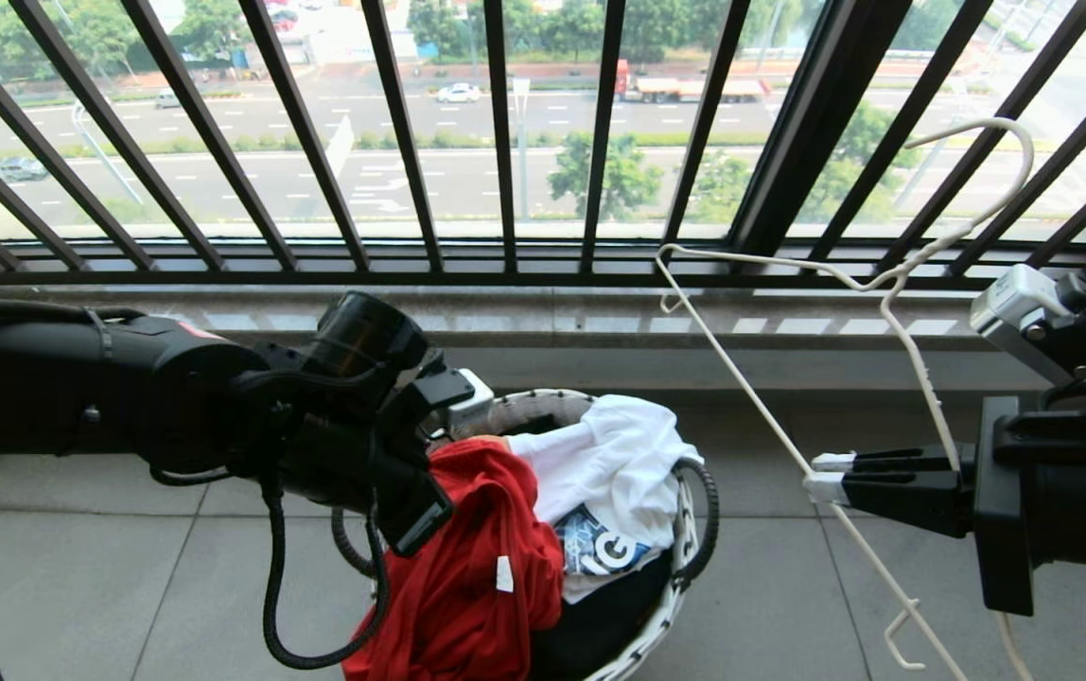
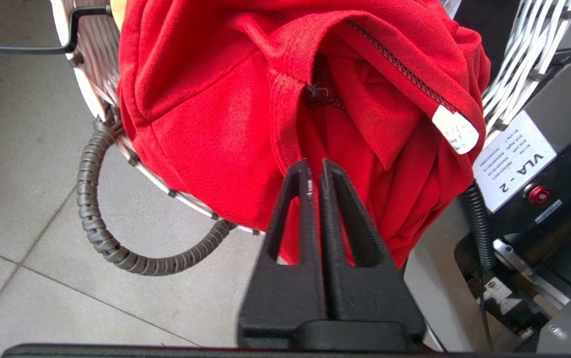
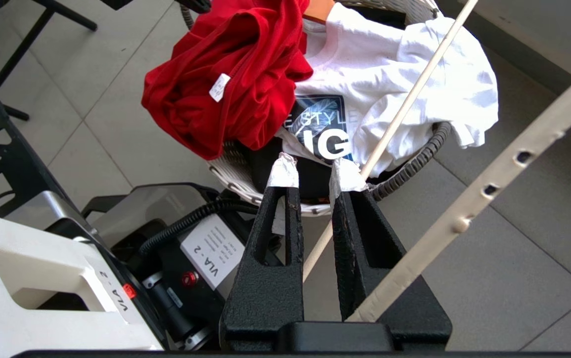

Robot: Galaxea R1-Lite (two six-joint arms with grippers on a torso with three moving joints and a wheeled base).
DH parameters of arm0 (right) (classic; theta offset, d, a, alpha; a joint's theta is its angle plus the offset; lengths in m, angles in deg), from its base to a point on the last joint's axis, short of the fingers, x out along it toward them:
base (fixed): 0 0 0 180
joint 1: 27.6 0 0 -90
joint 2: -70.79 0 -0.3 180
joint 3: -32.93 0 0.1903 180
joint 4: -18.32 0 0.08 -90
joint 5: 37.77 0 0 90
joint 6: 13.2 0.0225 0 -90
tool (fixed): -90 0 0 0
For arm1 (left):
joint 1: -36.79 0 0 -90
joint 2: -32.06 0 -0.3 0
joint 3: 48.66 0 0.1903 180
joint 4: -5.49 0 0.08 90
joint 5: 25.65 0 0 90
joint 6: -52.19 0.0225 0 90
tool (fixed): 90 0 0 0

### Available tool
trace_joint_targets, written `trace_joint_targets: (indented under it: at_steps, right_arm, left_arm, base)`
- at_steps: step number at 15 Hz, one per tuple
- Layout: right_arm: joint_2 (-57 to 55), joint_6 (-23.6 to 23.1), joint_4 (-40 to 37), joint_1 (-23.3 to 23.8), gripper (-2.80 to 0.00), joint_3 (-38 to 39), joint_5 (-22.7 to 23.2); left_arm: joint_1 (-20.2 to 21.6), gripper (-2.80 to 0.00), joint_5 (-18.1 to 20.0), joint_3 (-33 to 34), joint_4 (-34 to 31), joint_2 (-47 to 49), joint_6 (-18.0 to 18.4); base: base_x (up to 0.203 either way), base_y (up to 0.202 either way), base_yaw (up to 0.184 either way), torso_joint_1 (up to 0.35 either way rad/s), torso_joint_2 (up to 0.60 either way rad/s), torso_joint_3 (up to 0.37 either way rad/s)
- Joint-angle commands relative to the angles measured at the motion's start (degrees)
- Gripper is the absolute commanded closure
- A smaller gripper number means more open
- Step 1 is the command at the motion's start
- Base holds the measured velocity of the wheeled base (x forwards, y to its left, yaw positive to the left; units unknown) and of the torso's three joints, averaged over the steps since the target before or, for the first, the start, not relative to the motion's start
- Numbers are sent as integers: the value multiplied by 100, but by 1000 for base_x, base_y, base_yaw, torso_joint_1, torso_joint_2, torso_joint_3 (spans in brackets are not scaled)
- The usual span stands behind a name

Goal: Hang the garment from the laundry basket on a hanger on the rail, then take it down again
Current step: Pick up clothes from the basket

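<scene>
The red garment [image 1: 477,567] [image 3: 236,74] is bunched over the near rim of the laundry basket [image 1: 685,558] and spills outside it. My left gripper [image 1: 425,534] [image 2: 315,166] reaches down onto it and is just starting to open, with no cloth between its jaws, just below the neckband; a white care label shows beside it. At the right, my right gripper [image 1: 817,476] [image 3: 313,166] is shut on the thin white hanger [image 1: 751,397] [image 3: 415,89], holding it tilted in the air beside the basket with its hook up. The rail is out of view.
A white printed T-shirt [image 1: 609,454] and a black garment [image 1: 600,615] also lie in the basket. The black barred window railing [image 1: 505,142] and a stone sill [image 1: 552,312] stand behind it. The robot's base [image 3: 42,278] sits close to the basket on the tiled floor.
</scene>
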Motion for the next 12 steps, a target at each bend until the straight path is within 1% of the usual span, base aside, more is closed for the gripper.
trace_joint_targets:
  at_steps: [1,3,4,6,7,10,12]
  right_arm:
    - [-8,-6,-2,0,0,3,11]
    - [-8,-6,-2,0,0,-5,11]
    - [-8,-6,-2,0,0,-5,11]
    - [-8,-6,-2,0,0,-5,11]
    - [-8,-6,-2,0,0,-5,11]
    - [17,-6,-2,0,0,4,11]
    - [51,-6,-2,9,0,4,11]
  left_arm:
    - [-5,-280,4,8,-12,102,11]
    - [-5,-280,4,6,2,153,11]
    - [-5,-280,4,9,83,202,11]
    - [3,-280,-11,101,523,350,-16]
    - [4,-280,-11,146,627,377,-23]
    - [74,-280,-15,173,707,443,31]
    - [85,-280,-14,173,886,703,37]
  base:
    - [0,0,0,0,0,0]
    - [0,0,0,0,0,0]
    - [0,0,0,0,0,0]
    - [0,0,0,0,0,0]
    - [0,0,0,0,0,0]
    - [0,0,0,0,0,0]
    - [0,0,0,0,0,0]
